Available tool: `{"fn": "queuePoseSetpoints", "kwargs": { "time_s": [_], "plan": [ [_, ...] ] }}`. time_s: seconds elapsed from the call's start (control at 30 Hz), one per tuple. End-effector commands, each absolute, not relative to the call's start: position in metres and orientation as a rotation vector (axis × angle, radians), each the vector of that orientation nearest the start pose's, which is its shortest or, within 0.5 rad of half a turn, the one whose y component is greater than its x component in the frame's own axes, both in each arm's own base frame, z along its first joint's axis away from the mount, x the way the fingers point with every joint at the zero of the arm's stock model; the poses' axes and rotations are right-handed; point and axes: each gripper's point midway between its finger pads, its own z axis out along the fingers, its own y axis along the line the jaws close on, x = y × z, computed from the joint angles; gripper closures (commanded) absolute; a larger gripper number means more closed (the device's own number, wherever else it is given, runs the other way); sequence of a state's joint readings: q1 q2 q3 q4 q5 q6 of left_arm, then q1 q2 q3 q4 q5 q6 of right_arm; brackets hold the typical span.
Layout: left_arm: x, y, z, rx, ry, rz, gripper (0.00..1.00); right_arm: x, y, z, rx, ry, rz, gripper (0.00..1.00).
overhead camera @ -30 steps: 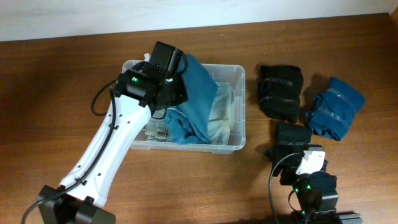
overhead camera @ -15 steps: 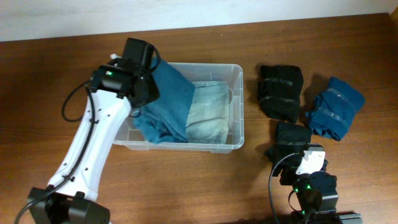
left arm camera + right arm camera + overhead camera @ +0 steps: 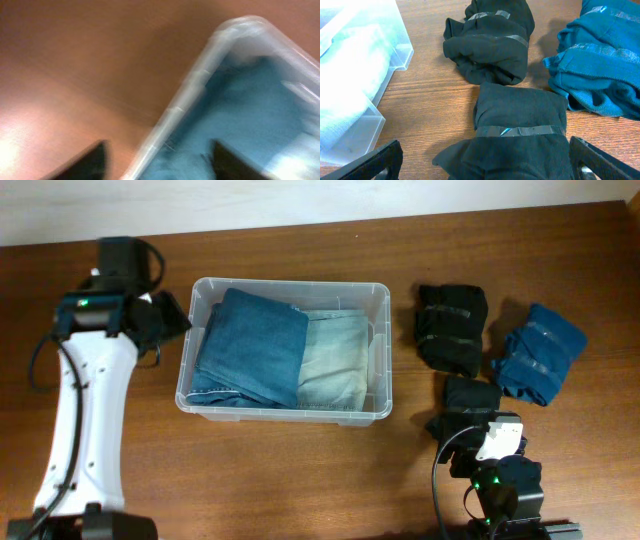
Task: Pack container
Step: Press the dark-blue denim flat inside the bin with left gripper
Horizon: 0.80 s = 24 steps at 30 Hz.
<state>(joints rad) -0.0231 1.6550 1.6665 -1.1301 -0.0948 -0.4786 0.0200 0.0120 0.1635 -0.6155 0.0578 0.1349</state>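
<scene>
Since 0.5 s earlier the left arm [image 3: 80, 410] had swung out of the large rectangular clear plastic container [image 3: 288, 282] and off to its left. That left the folded dark-blue denim jeans [image 3: 250, 345] lying flat inside, beside the folded pale-wash jeans [image 3: 335, 360]. The left fingers [image 3: 94, 159] stood wide apart w/ nothing btwn them, just outside the container's left short wall; that wrist view was blurred. The container sat mid-way along the brown wooden worktop [image 3: 300, 480], long axis running left-right.

The right fingers [image 3: 382, 160] were also spread wide and empty, w/ a black cloth bundle banded in tape [image 3: 520, 125] lying straight ahead of the gap. Its near end ran out of view, so its long axis could not be told. A second black taped bundle [image 3: 450, 328] and a teal taped bundle [image 3: 540, 352] lay further back, all to the right of the container.

Judged from this, the unpacked bundles were on the right arm's side, so that arm was nearer. The container lay ahead and to the left of the right fingers, so a carry would prob. go leftward over its right short wall.
</scene>
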Motion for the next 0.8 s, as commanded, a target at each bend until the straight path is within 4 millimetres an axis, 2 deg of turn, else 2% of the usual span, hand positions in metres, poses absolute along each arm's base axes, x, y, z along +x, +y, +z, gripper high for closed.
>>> {"fn": "queuePoseSetpoints", "kwargs": {
  "time_s": [0.0,0.1,0.17,0.27,0.4,0.57,0.67,0.77],
  "plan": [
    [0.400,-0.064,0.253,-0.153,2.571,-0.437,0.59,0.209,-0.007,0.101,0.164,2.028,0.038,0.02],
    [0.403,-0.070,0.241,-0.073,2.600,-0.320,0.71,0.209,-0.007,0.101,0.164,2.028,0.038,0.02],
    [0.407,-0.066,0.225,-0.057,2.635,-0.170,0.72,0.209,-0.007,0.101,0.164,2.028,0.038,0.02],
    [0.413,-0.077,0.194,0.030,2.702,-0.043,0.72,0.209,-0.007,0.101,0.165,2.028,0.038,0.02],
    [0.421,-0.093,0.131,0.103,2.835,0.024,0.72,0.209,-0.007,0.101,0.164,2.028,0.038,0.02],
    [0.417,-0.092,0.055,0.120,3.016,0.085,0.72,0.209,-0.007,0.101,0.164,2.028,0.038,0.02],
    [0.410,-0.090,0.017,0.112,3.108,0.117,0.66,0.209,-0.007,0.101,0.164,2.028,0.038,0.02],
    [0.404,-0.089,0.002,0.090,3.153,0.132,0.65,0.209,-0.007,0.101,0.164,2.028,0.038,0.02]
  ]
}}
